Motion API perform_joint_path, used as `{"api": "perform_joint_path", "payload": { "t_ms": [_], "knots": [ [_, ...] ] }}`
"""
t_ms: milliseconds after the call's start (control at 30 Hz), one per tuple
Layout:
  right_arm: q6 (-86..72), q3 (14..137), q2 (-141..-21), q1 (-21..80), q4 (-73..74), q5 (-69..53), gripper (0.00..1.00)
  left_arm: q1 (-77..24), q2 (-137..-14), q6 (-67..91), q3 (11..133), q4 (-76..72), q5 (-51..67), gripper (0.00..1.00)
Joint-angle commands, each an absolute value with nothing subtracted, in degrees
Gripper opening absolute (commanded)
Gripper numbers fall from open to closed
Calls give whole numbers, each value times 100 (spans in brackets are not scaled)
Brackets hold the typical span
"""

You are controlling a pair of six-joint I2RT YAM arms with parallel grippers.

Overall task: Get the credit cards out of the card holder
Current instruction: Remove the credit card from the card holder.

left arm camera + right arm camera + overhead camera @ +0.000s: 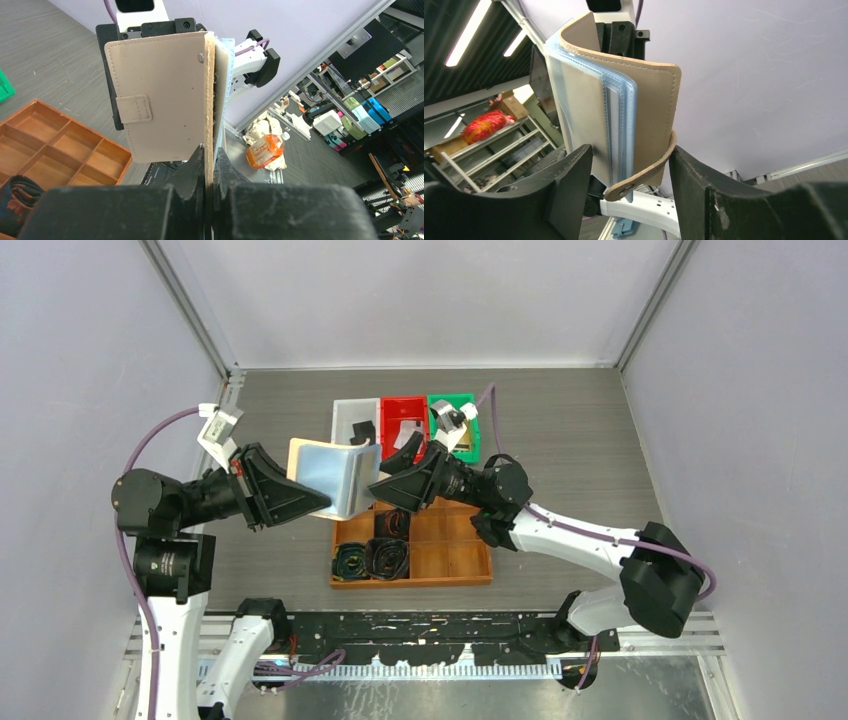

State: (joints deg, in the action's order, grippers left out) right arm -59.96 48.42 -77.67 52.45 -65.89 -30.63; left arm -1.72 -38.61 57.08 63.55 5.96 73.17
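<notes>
The tan card holder (330,476) hangs in the air between both arms, half open, with its pale blue pockets facing up. My left gripper (326,504) is shut on the edge of one cover (165,95), and its fingertips (196,162) pinch the leather. My right gripper (630,160) is open, and the holder's pockets (616,115) and strap tab (644,175) lie between its fingers. The strap brushes the right finger. A black card (362,430) lies in the white bin and a pale card (405,438) in the red bin. Whether cards sit in the pockets I cannot tell.
White (348,410), red (402,406) and green (472,420) bins stand in a row behind the holder. Below it lies a wooden divided tray (450,555) with dark coiled belts (375,558) in its left compartments. Grey walls close in the left, right and back.
</notes>
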Motion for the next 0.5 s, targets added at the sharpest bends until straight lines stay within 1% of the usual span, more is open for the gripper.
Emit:
{"api": "perform_joint_path", "payload": {
  "t_ms": [0, 133, 200, 300, 367, 400, 467],
  "knots": [
    [-6610, 5005, -7829, 5296, -8162, -3108, 63, -175, -3826, 5711, 6530, 398, 7351, 0],
    [-6661, 4983, -7689, 5293, -8187, -3341, 62, -169, -3827, 5311, 6590, 670, 7392, 0],
    [-6601, 4938, -7574, 5298, -8100, -3340, 57, -176, -3834, 4685, 6703, 1222, 7372, 0],
    [-6230, 4947, -7287, 5318, -7254, -3351, 41, -174, -3837, 3481, 6918, 2344, 6919, 2],
    [-5702, 4971, -6946, 5396, -6393, -3285, 29, -170, -3823, 2849, 7033, 2917, 6416, 6],
    [-5340, 4985, -6795, 5495, -5865, -3204, 25, -173, -3815, 2707, 7035, 3005, 6304, 9],
    [-4578, 5140, -6483, 5667, -4667, -2887, 19, -168, -3808, 2489, 7033, 3188, 6026, 10]
  ]
}}
